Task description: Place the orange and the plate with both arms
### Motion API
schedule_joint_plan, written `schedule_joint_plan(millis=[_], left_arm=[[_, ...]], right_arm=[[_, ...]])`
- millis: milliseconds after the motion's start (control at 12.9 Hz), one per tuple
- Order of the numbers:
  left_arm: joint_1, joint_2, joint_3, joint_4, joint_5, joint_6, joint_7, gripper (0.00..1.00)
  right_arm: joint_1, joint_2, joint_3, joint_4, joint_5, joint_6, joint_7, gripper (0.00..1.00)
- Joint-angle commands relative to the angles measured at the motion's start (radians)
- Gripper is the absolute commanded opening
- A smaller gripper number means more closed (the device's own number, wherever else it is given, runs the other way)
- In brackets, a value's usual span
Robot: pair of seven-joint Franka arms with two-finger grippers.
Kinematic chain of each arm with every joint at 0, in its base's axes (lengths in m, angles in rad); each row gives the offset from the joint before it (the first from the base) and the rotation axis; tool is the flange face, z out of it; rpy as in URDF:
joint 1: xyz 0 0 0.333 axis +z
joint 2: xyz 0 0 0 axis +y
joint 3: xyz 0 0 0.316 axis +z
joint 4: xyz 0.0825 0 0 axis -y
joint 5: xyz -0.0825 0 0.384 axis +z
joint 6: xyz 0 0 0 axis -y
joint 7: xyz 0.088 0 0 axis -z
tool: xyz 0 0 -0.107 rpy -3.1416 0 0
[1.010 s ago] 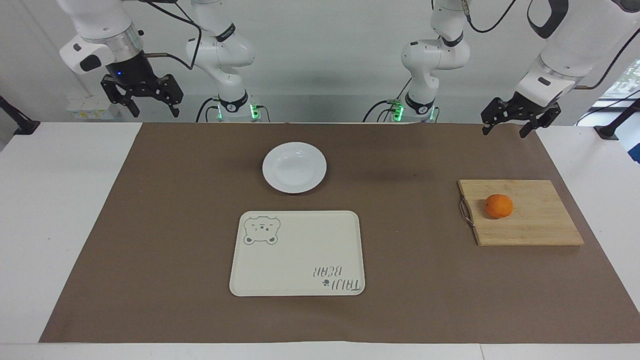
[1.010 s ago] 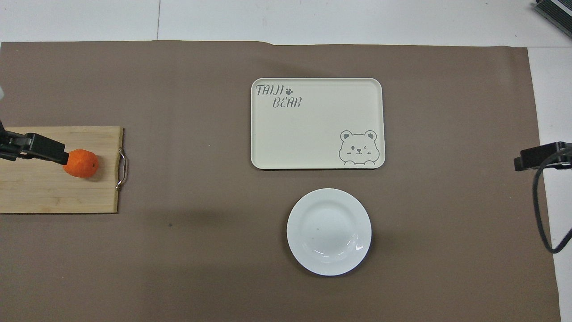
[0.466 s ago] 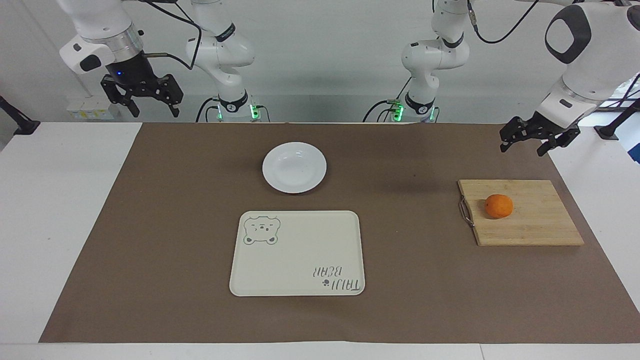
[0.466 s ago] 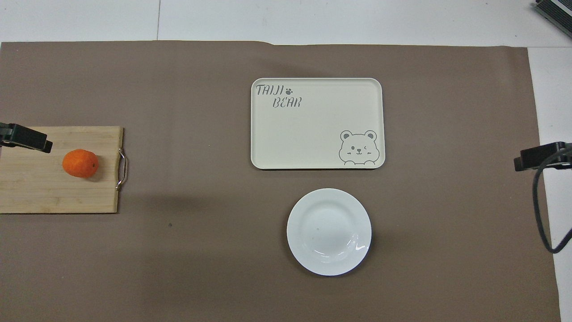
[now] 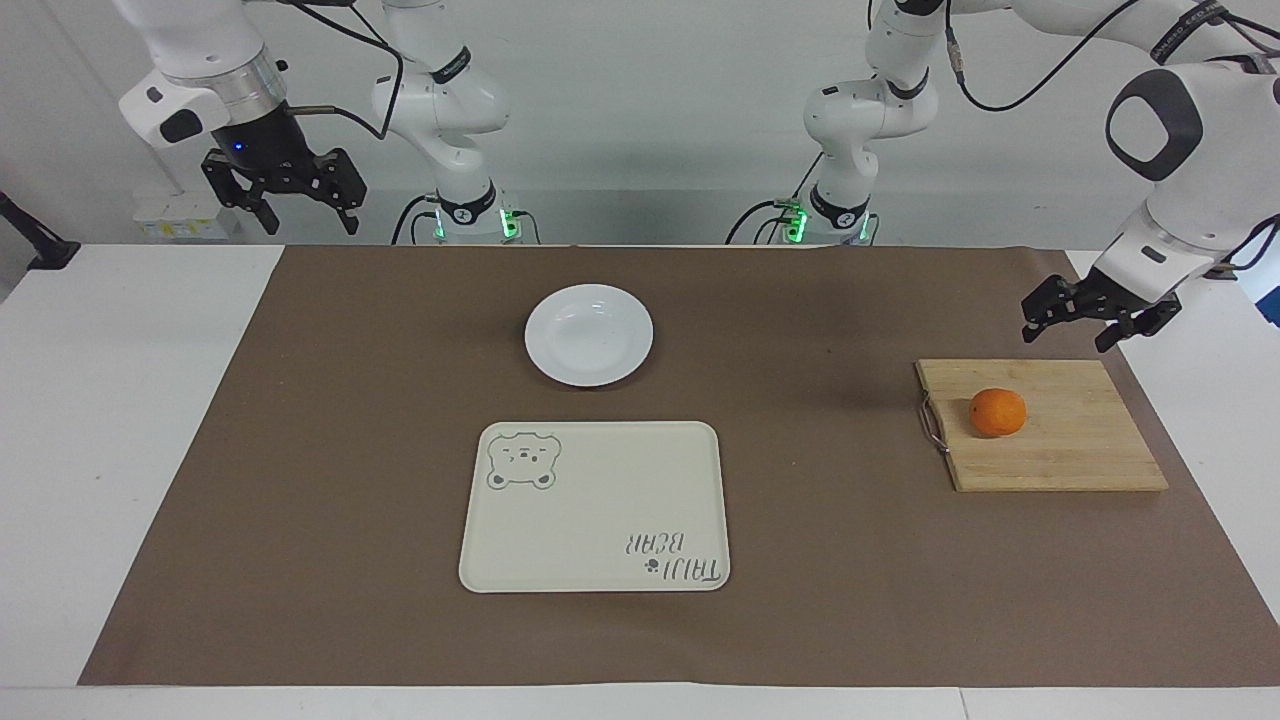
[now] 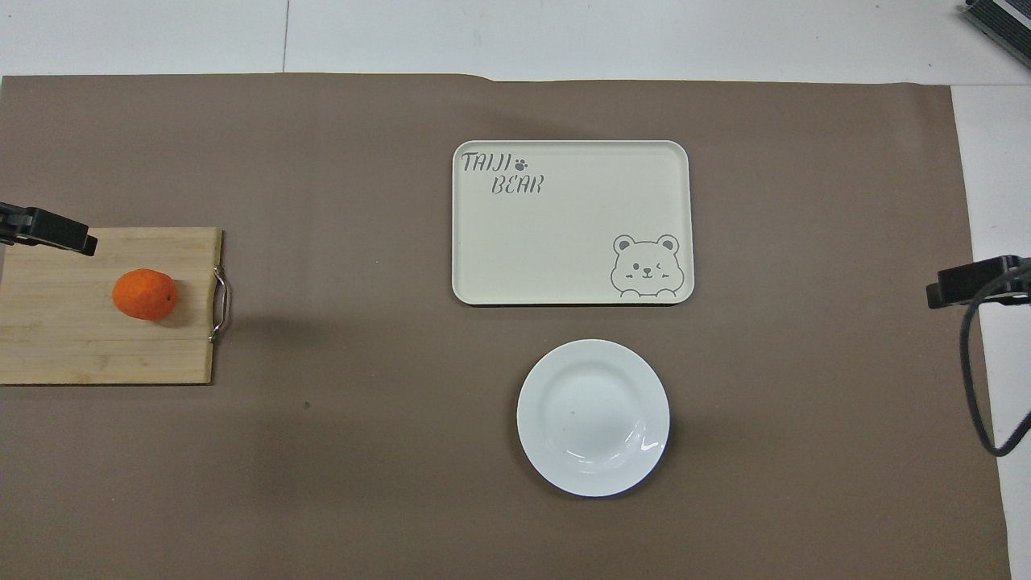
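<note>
Orange [image 5: 998, 412] sits on a wooden board [image 5: 1060, 450] near the bench edge at the left arm's end, close to the board's handle [image 5: 931, 423]. The plate [image 5: 589, 335] lies in the middle of the brown mat [image 5: 350, 450], nearer the robots than the tray [image 5: 595, 505], which lies just beside it and carries nothing.

The left tool [image 5: 1090, 315] hangs over the board's corner farthest from the robots, on the side away from the handle, fingers spread and holding nothing. It is apart from the orange. The right tool [image 5: 283, 185] waits high over the mat's right side, about midway along it, also spread and empty.

Judging from this, the step in hand is the left arm's reach for the orange, and nothing has been placed yet. To do it well, the left tool should come over the fruit's centre before descending, so the fingers straddle its widest part, not one shoulder. A round fruit rolls if one finger touches first, so both should close together, low enough to grip past the bulge but short of scraping the board. How high the tool now stands is hard to read, probably clear of the fruit's top.

The right arm's likely job is the plate. A rim pinch from the mat side suits a shallow dish, kept level when lifted.
</note>
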Motion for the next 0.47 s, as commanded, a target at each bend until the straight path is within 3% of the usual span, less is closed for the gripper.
schedule_joint_plan(millis=[0,388], left_arm=[[0.029,0.013,-0.007,-0.064,0.006,0.105,0.030,1.00],[0.033,0.059,-0.007,-0.171,0.006,0.266,0.032,1.00]], right_arm=[[-0.004,-0.014,0.004,-0.014,-0.010,-0.007,0.017,1.00],[-0.005,-0.014,0.004,-0.013,-0.010,-0.007,0.017,1.00]])
